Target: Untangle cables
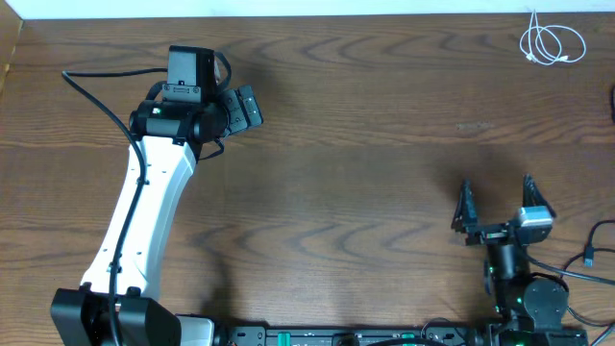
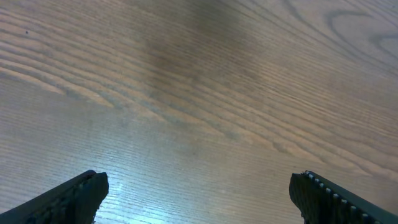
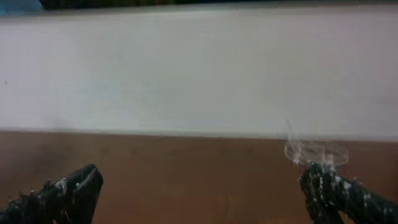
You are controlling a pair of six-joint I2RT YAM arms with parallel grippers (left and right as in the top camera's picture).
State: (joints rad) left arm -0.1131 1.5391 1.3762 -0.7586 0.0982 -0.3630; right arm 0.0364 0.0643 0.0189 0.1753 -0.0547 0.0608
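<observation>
A thin white cable [image 1: 551, 43] lies coiled in loose loops at the table's far right corner. It also shows as a faint blur in the right wrist view [image 3: 314, 151], far ahead of the jaws. I see a black cable right of my right arm. My left gripper [image 1: 247, 106] [image 2: 199, 183] is open and empty over bare wood at the far left. My right gripper [image 1: 498, 200] [image 3: 199, 180] is open and empty near the front right, well short of the white cable.
The wooden table [image 1: 365, 192] ends at a white strip along its far edge [image 1: 288, 8]. A thin black wire with a small plug [image 1: 588, 255] lies right of the right arm; I cannot tell whether it belongs to the arm. A dark bit [image 1: 612, 96] shows at the right edge.
</observation>
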